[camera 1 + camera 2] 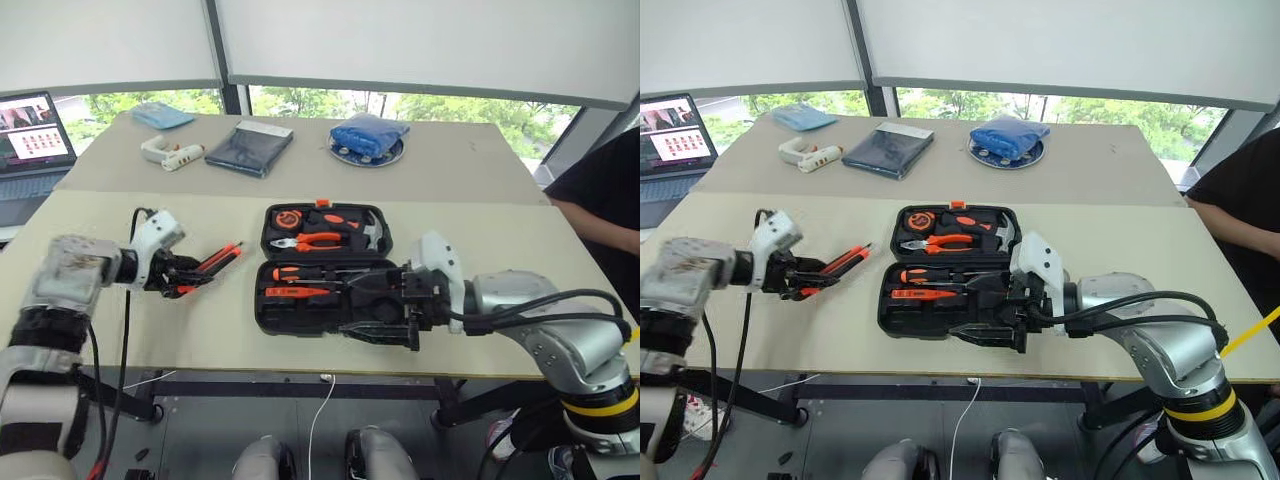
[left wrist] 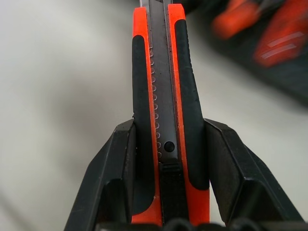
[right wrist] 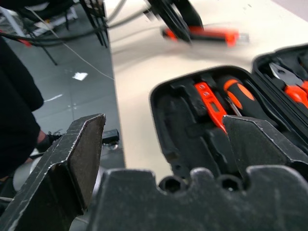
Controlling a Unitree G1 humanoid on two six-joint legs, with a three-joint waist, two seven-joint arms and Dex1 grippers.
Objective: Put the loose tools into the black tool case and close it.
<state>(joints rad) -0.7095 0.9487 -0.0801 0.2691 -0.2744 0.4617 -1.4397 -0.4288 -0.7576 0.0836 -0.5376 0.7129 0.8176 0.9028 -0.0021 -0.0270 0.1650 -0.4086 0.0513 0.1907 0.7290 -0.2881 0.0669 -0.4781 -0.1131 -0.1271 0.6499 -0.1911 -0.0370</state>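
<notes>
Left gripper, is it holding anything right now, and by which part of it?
The left gripper holds the orange-black utility knife, its fingers clamped on the two sides of the handle near its rear end, the blade end pointing away.

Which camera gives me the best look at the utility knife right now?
Left wrist view: the knife stands close up between the left tool's fingers, slider visible. Both eye views show it small, beside the case. The right wrist view shows it blurred beyond the case.

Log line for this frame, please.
left gripper: shut on utility knife | right gripper: open | tool case: open
</notes>
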